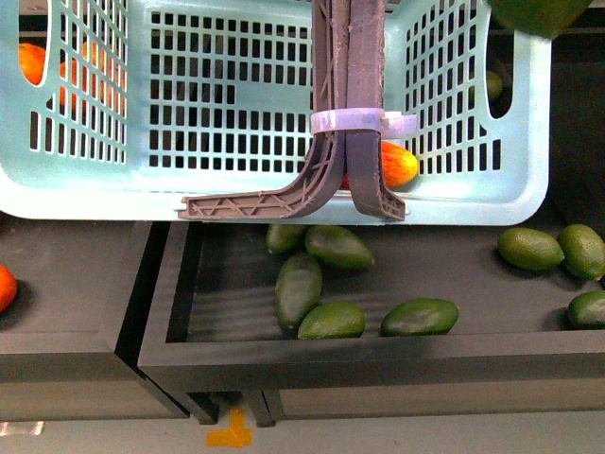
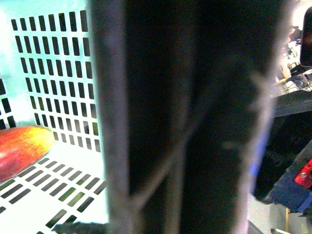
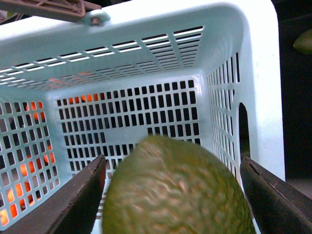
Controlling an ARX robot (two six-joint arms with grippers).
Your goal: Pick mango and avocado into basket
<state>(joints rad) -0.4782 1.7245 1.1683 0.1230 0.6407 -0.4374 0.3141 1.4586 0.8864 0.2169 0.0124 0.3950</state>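
The teal basket (image 1: 236, 189) hangs lifted in front of me, its brown handles (image 1: 348, 95) bound by a white zip tie (image 1: 364, 121). My left gripper is shut on the handles, which fill the left wrist view (image 2: 195, 122); the gripper itself is hidden. The red-orange mango (image 1: 397, 165) lies inside the basket and also shows in the left wrist view (image 2: 22, 146). My right gripper (image 3: 173, 195) is closed over the basket's inside (image 3: 258, 73). A blurred green avocado (image 3: 175, 190) sits between its fingers (image 3: 73, 200), gripped by both. It also shows at the front view's top edge (image 1: 539, 14).
Several loose avocados (image 1: 336, 246) lie in a dark tray (image 1: 378, 350) below the basket, with more at the right (image 1: 529, 248). Orange fruit (image 1: 33, 61) shows behind the basket's left wall and at the left edge (image 1: 5, 284). A yellow tape mark (image 1: 230, 435) is on the floor.
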